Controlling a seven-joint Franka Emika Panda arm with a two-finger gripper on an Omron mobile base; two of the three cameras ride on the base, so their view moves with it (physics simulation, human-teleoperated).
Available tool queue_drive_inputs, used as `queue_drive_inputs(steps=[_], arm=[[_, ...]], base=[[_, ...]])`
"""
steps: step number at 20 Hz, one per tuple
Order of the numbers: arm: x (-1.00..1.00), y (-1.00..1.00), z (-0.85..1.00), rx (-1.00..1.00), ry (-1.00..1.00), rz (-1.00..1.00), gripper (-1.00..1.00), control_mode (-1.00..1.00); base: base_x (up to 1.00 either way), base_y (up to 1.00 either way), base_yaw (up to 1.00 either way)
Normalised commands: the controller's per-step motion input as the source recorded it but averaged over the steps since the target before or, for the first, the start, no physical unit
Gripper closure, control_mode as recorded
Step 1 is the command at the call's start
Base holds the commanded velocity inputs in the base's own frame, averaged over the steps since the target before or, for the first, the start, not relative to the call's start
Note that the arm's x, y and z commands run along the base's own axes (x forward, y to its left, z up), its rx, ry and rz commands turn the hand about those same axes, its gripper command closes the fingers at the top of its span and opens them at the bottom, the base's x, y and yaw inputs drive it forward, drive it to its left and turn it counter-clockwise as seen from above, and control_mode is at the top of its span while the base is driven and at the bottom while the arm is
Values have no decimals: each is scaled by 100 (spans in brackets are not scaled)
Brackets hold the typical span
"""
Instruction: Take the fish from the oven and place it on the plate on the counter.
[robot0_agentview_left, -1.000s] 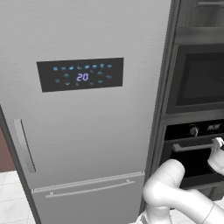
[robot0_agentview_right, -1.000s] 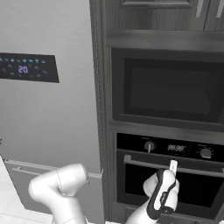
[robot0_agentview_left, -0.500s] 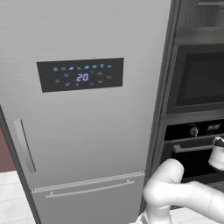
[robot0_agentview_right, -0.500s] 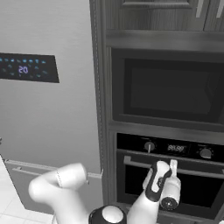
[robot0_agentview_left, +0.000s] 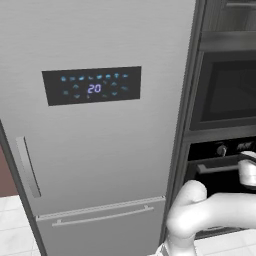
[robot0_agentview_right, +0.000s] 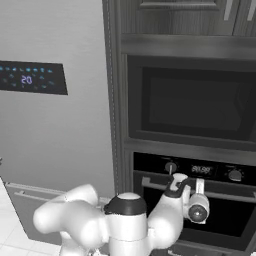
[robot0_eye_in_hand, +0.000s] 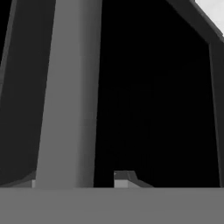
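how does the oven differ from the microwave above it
The oven sits low in the dark cabinet column, the microwave directly above it. The oven has round knobs, a small display strip and a silver bar handle across its door; the microwave front shows no knobs or bar handle. Both are black, built in and closed.

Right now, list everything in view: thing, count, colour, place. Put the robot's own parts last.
Fridge: one, silver-grey, tall, left of the dark cabinet column.
Fridge display panel: one, black with blue icons reading 20, on the upper door.
Fridge handle: one, silver, vertical, at the door's left edge.
Fridge drawer: one, silver, at the bottom, with a horizontal handle.
Microwave: one, black, built in above the oven.
Oven: one, black, door closed, below the microwave.
Oven knobs: two, dark, either side of the small display.
Oven handle: one, grey bar across the door top.
Arm: one, white.
Gripper: one, at the oven handle.
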Motion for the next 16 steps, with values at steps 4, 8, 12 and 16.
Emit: queue_drive_inputs(steps=[4,8,12,16], arm=[[-96,-36,-51,10,12,0,100,-100],[-100,-33,-49,10,14,0,100,-100],[-100,-31,-63,7,18,0,100,-100],[-100,-31,-92,6,12,0,100,-100]], base=[[0,0,0],[0,0,0],[0,0,0],[0,0,0]])
